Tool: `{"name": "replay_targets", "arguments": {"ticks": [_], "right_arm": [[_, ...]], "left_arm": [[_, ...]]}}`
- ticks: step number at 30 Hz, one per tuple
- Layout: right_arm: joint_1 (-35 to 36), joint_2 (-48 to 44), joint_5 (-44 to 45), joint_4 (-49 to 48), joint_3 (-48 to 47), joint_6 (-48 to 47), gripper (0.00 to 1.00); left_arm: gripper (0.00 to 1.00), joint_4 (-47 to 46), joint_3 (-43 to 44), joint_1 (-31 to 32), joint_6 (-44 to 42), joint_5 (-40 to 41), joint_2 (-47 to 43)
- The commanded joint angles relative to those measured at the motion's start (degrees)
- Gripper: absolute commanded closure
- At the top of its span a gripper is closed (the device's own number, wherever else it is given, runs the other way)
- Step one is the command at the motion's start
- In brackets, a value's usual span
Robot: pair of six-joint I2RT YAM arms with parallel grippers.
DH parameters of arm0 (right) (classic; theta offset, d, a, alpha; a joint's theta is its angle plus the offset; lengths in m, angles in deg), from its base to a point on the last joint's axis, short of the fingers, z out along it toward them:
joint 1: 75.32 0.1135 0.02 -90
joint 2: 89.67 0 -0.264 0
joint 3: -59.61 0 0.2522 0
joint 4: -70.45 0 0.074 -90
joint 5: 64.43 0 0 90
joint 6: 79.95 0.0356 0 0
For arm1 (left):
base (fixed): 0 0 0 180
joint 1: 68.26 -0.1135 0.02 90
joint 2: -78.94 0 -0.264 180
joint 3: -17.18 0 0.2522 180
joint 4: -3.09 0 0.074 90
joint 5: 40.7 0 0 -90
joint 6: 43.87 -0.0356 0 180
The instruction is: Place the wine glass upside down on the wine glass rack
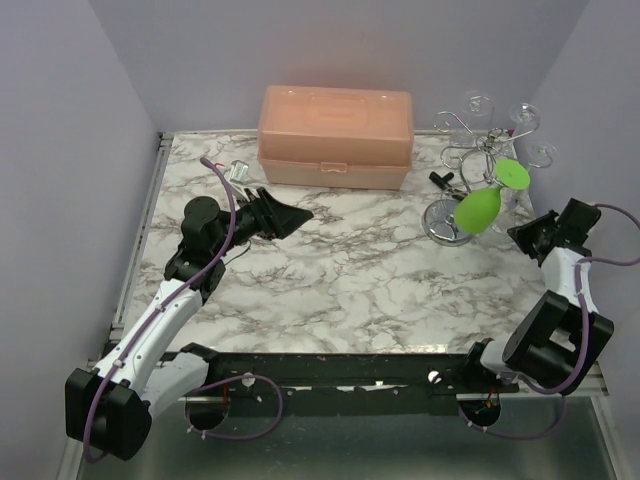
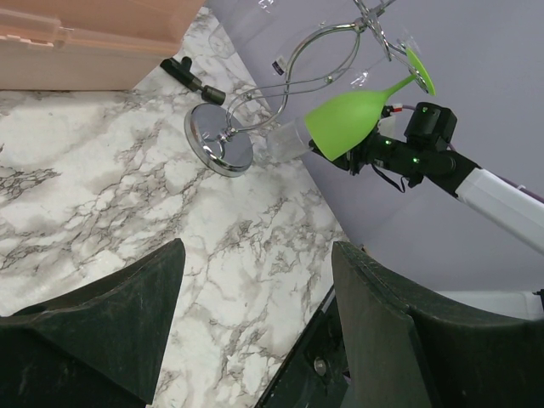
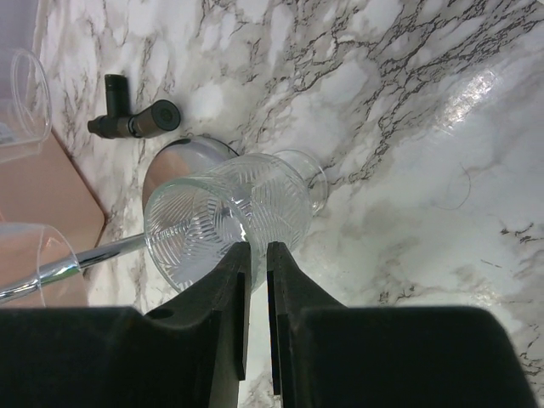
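The green glass (image 1: 480, 207) hangs tilted, bowl lowest, on the rack (image 1: 438, 220) at the upper right of the top view. Its foot seems hooked in a loop. The right gripper (image 3: 257, 248) has jaws nearly together, holding nothing. The left gripper (image 2: 257, 248) is wide and empty. I would draw the right one back gently, avoiding the clear glass (image 3: 229, 221).

Table top (image 3: 408, 102): marble pattern, smooth and glossy, with bright glare just ahead of the right claw (image 3: 257, 248).
Fingers (image 3: 225, 340): black, matt, faintly grained. Same finish on the left claw (image 2: 257, 246).
Rack (image 2: 217, 140), beyond the left claw: polished metal wire, round base mirror-bright.
Green wine glass (image 2: 344, 123), on the rack: smooth, slight sheen.
Clear glass (image 3: 229, 221), at the right claw's tips: transparent, finely ribbed.
Box (image 1: 335, 130), beyond the left claw: peach plastic, dull sheen.
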Motion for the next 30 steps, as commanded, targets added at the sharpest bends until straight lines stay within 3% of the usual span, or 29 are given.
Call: {"name": "replay_targets", "arguments": {"ticks": [1,4,12,30], "right_arm": [[-0.3,0.5,1.6,3.6,-1.0,-2.7,0.8],[-0.3,0.8,1.5,3.7,-0.9,-3.2,0.82],[-0.3,0.0,0.6,6.0,-2.5,-4.5,0.99],[-0.4,-8.0,-6.3,24.2,-9.0,-13.8,1.0]], "left_arm": [[0.28,-2.0,0.1,-0.3,0.3,-0.3,0.0],[0.28,-2.0,0.1,-0.3,0.2,-0.5,-0.1],[0.28,-2.0,-1.1,-0.3,0.8,-0.4,-1.0],[0.28,-13.3,-5.6,-0.3,10.5,-4.7,3.1]]}}
